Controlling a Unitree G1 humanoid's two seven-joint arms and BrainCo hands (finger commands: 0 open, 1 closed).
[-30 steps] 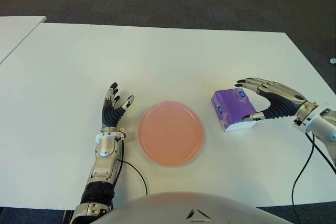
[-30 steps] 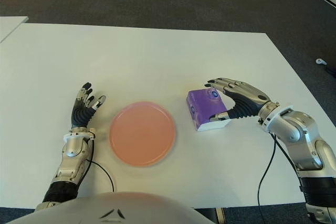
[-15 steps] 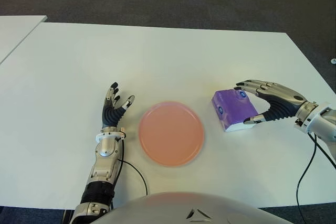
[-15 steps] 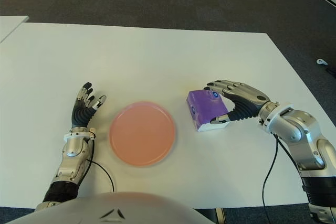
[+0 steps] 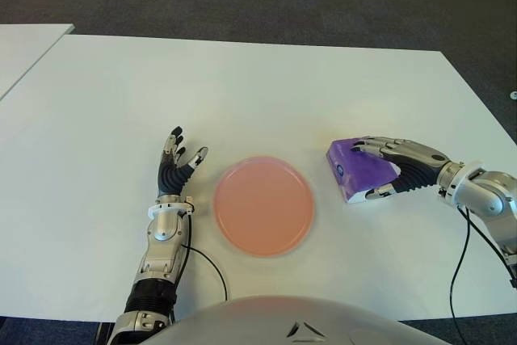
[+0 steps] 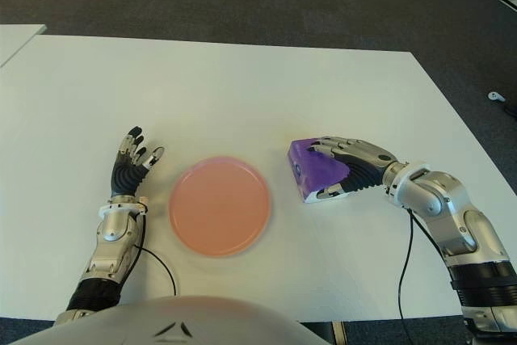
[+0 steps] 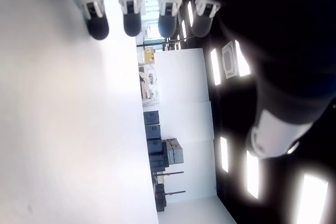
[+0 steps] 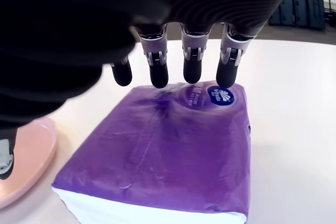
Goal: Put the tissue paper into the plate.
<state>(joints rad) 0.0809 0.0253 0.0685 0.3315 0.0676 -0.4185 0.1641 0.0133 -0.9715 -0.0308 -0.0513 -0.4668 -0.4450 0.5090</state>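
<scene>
On a white table (image 5: 242,78), the robot's right hand (image 5: 400,169) lies over a purple pack of tissue paper (image 5: 355,169), which sits on the tabletop just to the right of a round pink plate (image 5: 262,204) and apart from it. The four fingers (image 8: 157,64) reach across the pack's top face, their dark tips hovering at or just above the wrapper near its printed round logo, while the thumb shows at the pack's near lower edge in the head camera's view. The hand brackets the pack from above and from the side, but a firm clamp cannot be confirmed: the pack sits flat on the table with its white end face toward the robot. The plate holds nothing. To the left of the plate, the left hand (image 5: 175,163) shows with its fingers (image 7: 131,14) straight and spread, holding nothing; its forearm runs back toward the robot's body at the table's near edge. Dark carpet lies beyond the table's far side.
</scene>
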